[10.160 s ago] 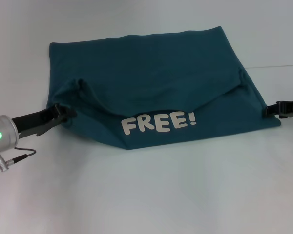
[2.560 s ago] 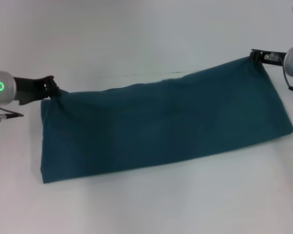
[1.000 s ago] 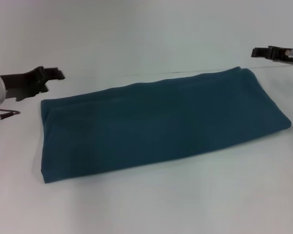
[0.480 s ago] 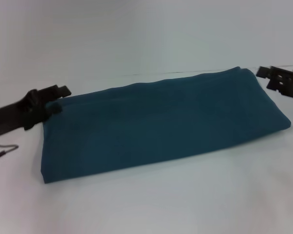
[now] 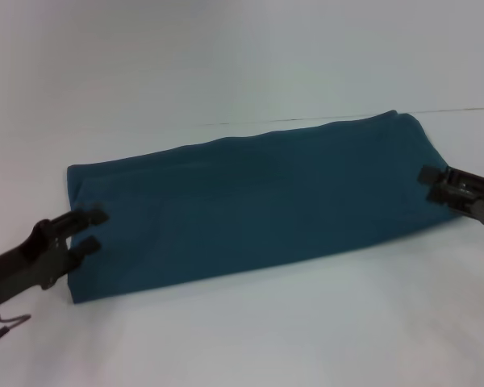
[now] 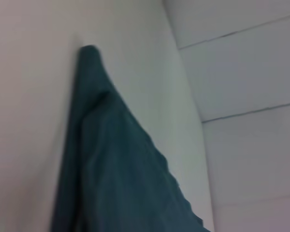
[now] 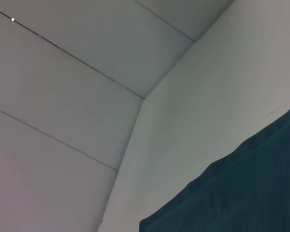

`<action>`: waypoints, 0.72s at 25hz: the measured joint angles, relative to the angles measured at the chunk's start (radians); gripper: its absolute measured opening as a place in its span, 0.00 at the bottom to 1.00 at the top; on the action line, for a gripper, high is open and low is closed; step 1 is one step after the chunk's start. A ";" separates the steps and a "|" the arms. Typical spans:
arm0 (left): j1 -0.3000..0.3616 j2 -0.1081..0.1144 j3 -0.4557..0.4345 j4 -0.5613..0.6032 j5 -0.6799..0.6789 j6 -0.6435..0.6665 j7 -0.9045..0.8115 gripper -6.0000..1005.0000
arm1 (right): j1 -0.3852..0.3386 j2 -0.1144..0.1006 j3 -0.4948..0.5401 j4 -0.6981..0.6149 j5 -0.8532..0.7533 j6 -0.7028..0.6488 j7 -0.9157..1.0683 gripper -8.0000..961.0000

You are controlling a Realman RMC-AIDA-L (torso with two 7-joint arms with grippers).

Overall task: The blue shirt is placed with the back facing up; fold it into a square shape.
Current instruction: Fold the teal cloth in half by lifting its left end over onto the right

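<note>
Left gripper (image 5: 87, 230) is nearest, low at the robot's left, coming in from the near-left edge of the head view. Its two dark fingers (image 5: 89, 216) stand apart, one above the other, at the near-left end of the blue shirt (image 5: 258, 205). Tips overlap the short left edge of the cloth, about midway along it; nothing is pinched between them as far as the head view shows. A thin cable hangs under that arm near the picture edge.

The blue shirt lies flat on the white table (image 5: 250, 330) as one long folded band, running from near-left to far-right across the middle. Only plain teal fabric faces up, no lettering visible. The near long edge is straight; the far long edge is slightly wavy. The left end is squared off, the right end tapers a little.

Left wrist view: the shirt (image 6: 111, 159) shows as a layered fold edge narrowing to a corner, lying on the table (image 6: 34, 121).

Right gripper (image 5: 430, 176) is farther back at the robot's right, at the right end of the band, roughly mid-height on that short edge. Its tip sits over or against the cloth; contact can't be confirmed, but the gripper is open.

Right wrist view: a far edge of the shirt (image 7: 241, 193) on the table (image 7: 208, 111), with panelled wall (image 7: 63, 96) behind.
</note>
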 joint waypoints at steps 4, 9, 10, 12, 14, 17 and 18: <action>0.010 -0.003 -0.013 -0.033 0.001 -0.031 0.011 0.62 | 0.003 0.000 -0.001 0.001 0.000 -0.003 -0.009 0.82; 0.024 -0.009 -0.014 -0.056 0.004 -0.072 0.014 0.62 | 0.006 0.001 -0.002 0.001 -0.001 -0.001 -0.015 0.82; 0.026 -0.009 -0.014 -0.057 0.004 -0.075 0.014 0.62 | 0.006 0.001 -0.002 0.001 -0.001 0.000 -0.015 0.82; 0.028 -0.010 -0.015 -0.061 0.005 -0.082 0.016 0.62 | 0.006 0.000 -0.002 0.000 -0.001 0.001 -0.016 0.82; 0.028 -0.010 -0.015 -0.076 0.009 -0.097 0.024 0.62 | 0.005 -0.001 0.000 0.000 -0.001 0.002 -0.016 0.82; 0.024 -0.010 -0.013 -0.092 0.012 -0.118 0.037 0.62 | 0.004 -0.003 0.002 0.001 -0.001 0.004 -0.019 0.82; 0.023 -0.009 -0.013 -0.094 0.012 -0.122 0.039 0.62 | 0.004 -0.003 0.003 0.001 -0.001 0.004 -0.021 0.82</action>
